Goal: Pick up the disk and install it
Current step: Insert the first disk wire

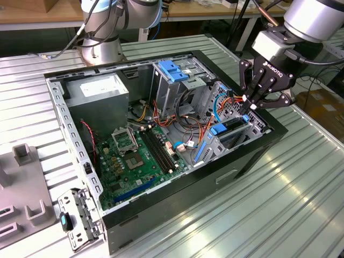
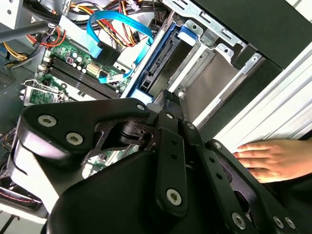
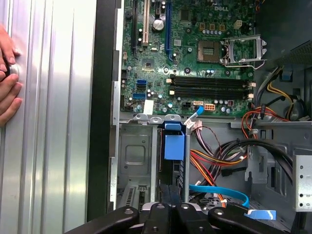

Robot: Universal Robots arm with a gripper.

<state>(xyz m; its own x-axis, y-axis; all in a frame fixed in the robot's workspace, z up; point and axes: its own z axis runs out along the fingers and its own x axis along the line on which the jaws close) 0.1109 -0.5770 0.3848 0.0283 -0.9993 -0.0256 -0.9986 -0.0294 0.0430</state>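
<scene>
Blue-framed disk (image 1: pixel 232 128) on edge in the grey metal drive bay (image 3: pixel 134 156), at the case (image 1: pixel 236 177) corner on the exterior view's right, just beside the motherboard (image 3: pixel 195 73). Blue end of the carrier (image 3: pixel 174 146) in line with the bay rails in the first wrist view.

Gripper (image 1: pixel 250 104) directly over the bay, fingers shut and, by the look of it, just above the disk's top edge. Nothing in its grasp.

Step in hand, as a judgement: install, not pick-up. Disk already off the table (image 1: pixel 301 204) and inside the slot. Depth of seating hard to judge from here.

Needs for the seating move: straight travel along the rails, no tilt, firm enough to latch the carrier. Worth watching the blue flat cable (image 3: pixel 219 191) and the orange-red wire bundle (image 3: pixel 214 161) close beside the bay, a snag risk.

Person's hand (image 2: pixel 273 158) flat on the table just outside the case wall, apart from the gripper but near enough to mind.
</scene>
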